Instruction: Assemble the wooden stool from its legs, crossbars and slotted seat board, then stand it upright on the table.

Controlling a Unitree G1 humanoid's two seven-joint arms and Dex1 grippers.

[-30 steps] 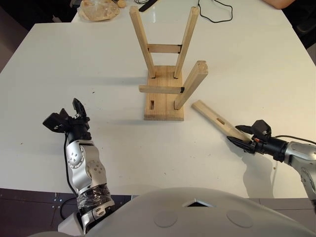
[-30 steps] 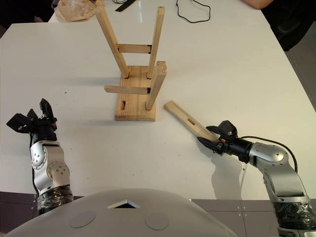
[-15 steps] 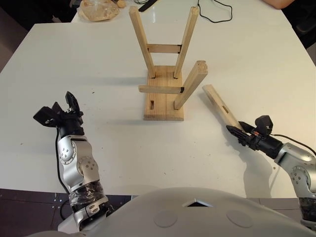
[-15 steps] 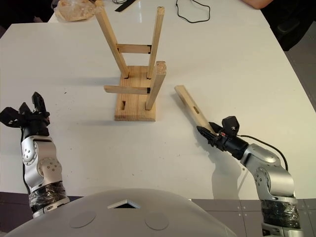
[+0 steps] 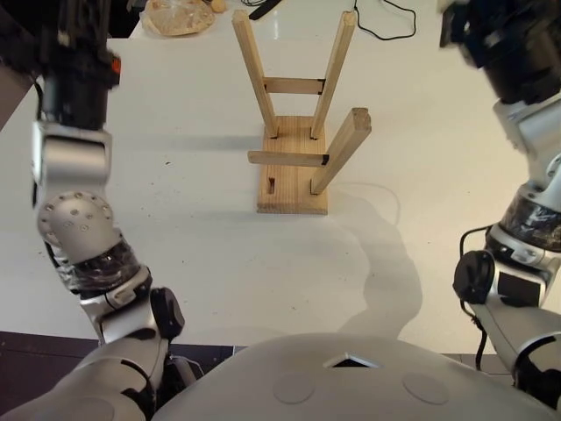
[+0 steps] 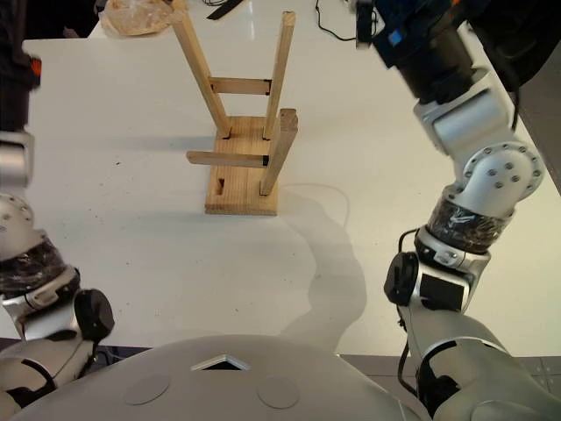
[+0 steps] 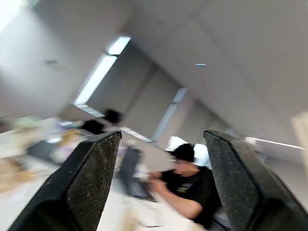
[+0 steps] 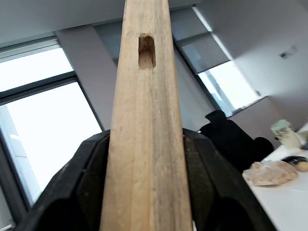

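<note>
Seat board (image 5: 294, 195) lies flat at the middle of the bench (image 5: 175, 228) in the head view. Three legs (image 5: 252, 74) stand up from it, with two crossbars (image 5: 292, 86) fitted to them. Both arms are up at the sides. In the left wrist view, the left end effector (image 7: 161, 139) points into the room with its fingers (image 7: 91, 178) apart. In the right wrist view, the right end effector (image 8: 147, 144) is clamped on a loose leg (image 8: 144, 82), slotted and held in the air.

Counted: three legs (image 5: 254, 74) set in one seat board (image 5: 294, 200), two crossbars (image 5: 292, 86) fitted, one further leg (image 8: 144, 144) apart; four legs tallied.
</note>
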